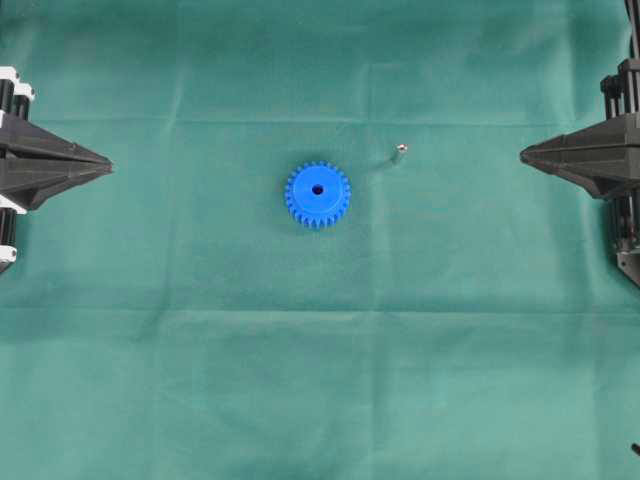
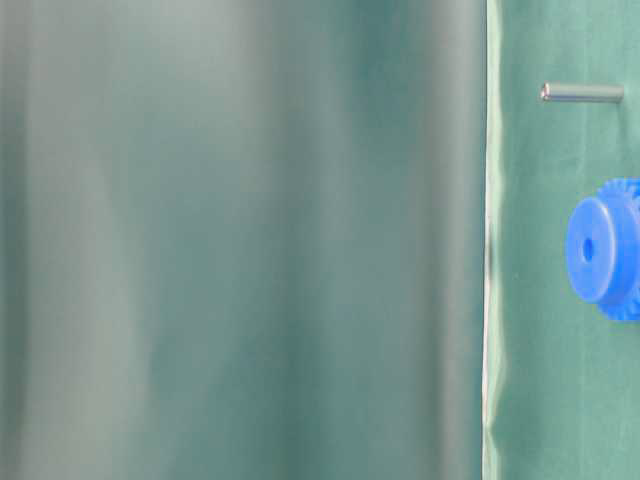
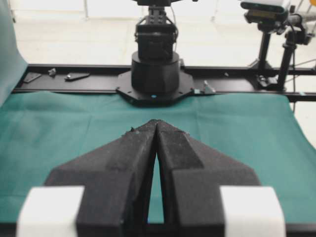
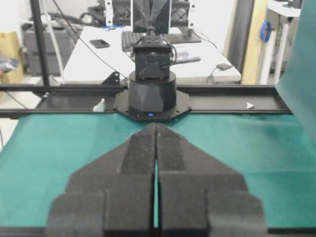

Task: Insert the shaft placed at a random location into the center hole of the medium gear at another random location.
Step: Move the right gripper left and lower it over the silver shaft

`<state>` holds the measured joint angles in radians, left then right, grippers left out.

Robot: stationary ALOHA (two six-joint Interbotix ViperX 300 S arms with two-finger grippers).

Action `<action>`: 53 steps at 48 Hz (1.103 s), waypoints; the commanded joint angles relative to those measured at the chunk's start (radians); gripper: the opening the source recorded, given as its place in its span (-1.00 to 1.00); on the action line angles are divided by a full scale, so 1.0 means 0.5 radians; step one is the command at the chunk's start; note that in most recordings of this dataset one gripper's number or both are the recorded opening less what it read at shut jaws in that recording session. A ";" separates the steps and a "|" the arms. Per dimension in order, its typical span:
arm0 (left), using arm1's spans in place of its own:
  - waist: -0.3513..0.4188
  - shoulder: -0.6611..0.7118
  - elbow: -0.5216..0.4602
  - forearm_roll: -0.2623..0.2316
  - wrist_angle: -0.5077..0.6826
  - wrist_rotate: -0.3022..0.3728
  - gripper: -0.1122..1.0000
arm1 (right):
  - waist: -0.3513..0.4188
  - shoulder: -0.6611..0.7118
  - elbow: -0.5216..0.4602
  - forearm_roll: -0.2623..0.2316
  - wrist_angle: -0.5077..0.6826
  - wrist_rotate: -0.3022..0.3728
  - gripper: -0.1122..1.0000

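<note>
While the shaft (image 1: 400, 150) stands on the green cloth (image 1: 200, 380) near its middle, just toward the right edge from the medium gear (image 1: 318, 194), center hole (image 1: 318, 189) up, left gripper (image 1: 106, 160) and right gripper (image 1: 524, 154) sit at opposite edges, both pinched together, holding nothing.

Shaft (image 1: 400, 150) apparently upright, near medium gear's (image 1: 318, 195) upper right.

Both arms are matte black. The left tool (image 3: 156, 123) has two wedge-shaped fingers (image 3: 123, 168) faced with grainy black foam, with white blocks at their roots (the right tool (image 4: 155, 126) is black throughout). Each arm stands on a round black base (image 3: 154, 76) with a flat flange.
</note>
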<state>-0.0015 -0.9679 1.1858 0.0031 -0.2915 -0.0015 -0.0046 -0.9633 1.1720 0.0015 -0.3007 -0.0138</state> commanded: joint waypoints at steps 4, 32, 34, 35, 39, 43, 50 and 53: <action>-0.003 0.015 -0.074 0.021 -0.006 -0.003 -0.80 | -0.031 0.034 -0.028 -0.009 -0.003 0.009 -0.78; -0.003 0.015 -0.071 0.021 0.028 0.009 -0.80 | -0.273 0.515 0.012 -0.009 -0.245 0.012 -0.47; -0.006 0.015 -0.071 0.021 0.031 0.009 -0.80 | -0.298 0.583 0.012 0.000 -0.270 0.012 -0.28; -0.003 0.015 -0.071 0.021 0.034 0.006 -0.80 | -0.310 0.617 0.009 0.000 -0.288 0.012 -0.17; -0.003 0.015 -0.067 0.021 0.043 0.003 -0.80 | -0.356 0.798 0.012 -0.003 -0.402 0.006 0.29; -0.003 0.015 -0.067 0.021 0.043 -0.003 -0.80 | -0.390 0.979 0.012 -0.003 -0.500 0.003 0.68; -0.003 0.025 -0.064 0.021 0.046 -0.003 -0.80 | -0.439 1.335 0.009 0.025 -0.672 0.000 0.56; -0.003 0.025 -0.064 0.021 0.046 -0.003 -0.80 | -0.451 1.470 0.000 0.046 -0.764 0.000 0.58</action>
<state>-0.0031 -0.9664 1.1750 0.0123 -0.2654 -0.0015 -0.2194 -0.2945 1.1888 0.0107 -0.6228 -0.0138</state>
